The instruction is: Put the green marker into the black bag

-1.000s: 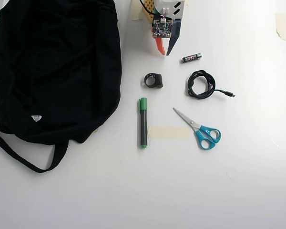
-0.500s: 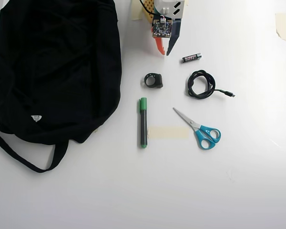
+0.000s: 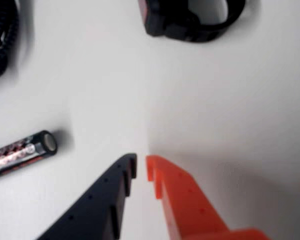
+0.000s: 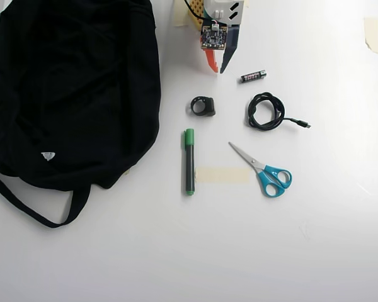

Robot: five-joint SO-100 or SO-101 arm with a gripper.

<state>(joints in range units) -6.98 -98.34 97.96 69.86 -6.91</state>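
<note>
We see the fingers [image 4: 217, 70] nearly closed and empty at the far edge, the green marker [image 4: 189, 162] lying right of the black bag [image 4: 69, 88].

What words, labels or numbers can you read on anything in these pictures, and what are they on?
None can be read.
Battery: red and silver patterned label, too blurred.
Green marker: marks on the barrel, too small.
Black bag: small white tag, no legible text.

bag [image 4: 69, 94] black | marker [image 4: 189, 162] green-capped, dark | scissors [image 4: 274, 178] blue-handled | claw [image 3: 141, 166] orange/black
</note>
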